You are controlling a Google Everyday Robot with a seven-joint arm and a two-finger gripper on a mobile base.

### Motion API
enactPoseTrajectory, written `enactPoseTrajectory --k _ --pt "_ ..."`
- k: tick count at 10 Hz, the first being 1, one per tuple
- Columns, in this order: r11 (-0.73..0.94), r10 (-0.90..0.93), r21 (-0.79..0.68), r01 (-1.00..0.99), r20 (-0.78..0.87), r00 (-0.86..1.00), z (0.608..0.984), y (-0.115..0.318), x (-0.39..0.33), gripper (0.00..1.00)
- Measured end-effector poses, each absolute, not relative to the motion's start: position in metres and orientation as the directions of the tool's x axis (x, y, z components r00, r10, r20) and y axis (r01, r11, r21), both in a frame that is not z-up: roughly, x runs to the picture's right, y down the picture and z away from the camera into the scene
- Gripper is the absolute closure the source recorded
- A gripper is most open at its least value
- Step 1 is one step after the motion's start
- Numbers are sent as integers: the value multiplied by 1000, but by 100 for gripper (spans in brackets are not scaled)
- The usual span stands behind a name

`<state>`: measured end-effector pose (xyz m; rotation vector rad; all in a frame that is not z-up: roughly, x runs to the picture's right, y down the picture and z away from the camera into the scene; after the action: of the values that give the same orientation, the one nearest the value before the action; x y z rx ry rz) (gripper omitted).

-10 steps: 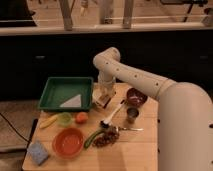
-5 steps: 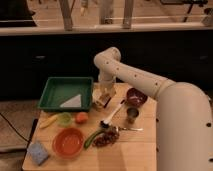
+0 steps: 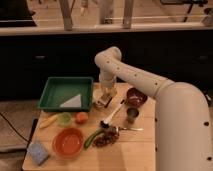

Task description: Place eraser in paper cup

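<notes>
The end effector [image 3: 105, 97] hangs near the surface's [image 3: 130, 150] back edge, beside the green tray [image 3: 66, 92]. Its fingers are pressed together on the eraser [image 3: 104, 100].

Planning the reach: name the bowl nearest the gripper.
The dark red bowl, right of the gripper; the orange bowl sits at the table's front.

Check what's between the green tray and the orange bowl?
Camera view: a small green cup and an orange fruit sit between the green tray and the orange bowl. The claw is right of the tray.
</notes>
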<state>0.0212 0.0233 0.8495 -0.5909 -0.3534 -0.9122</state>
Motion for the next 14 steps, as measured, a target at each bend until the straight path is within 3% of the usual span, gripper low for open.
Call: enactPoseTrajectory --k 14 --pt "404 -661 -211 890 605 444 834 1 -26 100"
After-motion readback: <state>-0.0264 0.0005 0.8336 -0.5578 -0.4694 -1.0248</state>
